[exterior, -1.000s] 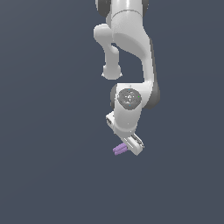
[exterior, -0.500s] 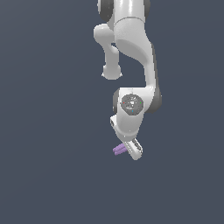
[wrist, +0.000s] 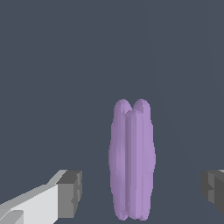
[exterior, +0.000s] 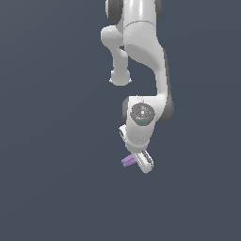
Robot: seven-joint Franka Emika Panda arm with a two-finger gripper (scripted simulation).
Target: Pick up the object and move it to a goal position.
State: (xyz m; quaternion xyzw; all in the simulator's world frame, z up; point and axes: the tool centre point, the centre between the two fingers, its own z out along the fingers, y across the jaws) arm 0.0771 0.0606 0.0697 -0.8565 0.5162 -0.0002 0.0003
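jaws spread wide, clear of object (wrist: 131,162) | long axis lies crosswise between the fingertips (wrist: 70,192)

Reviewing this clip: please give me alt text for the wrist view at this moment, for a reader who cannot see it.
A light-purple object, like two short rods fused side by side, lies between the open gripper, with clear gaps to both dark finger pads. Around it is only a plain dark grey surface; whether the object is resting on it cannot be told.

The object (wrist: 131,162) lies between the gripper's (wrist: 142,192) fingertips (untouched).
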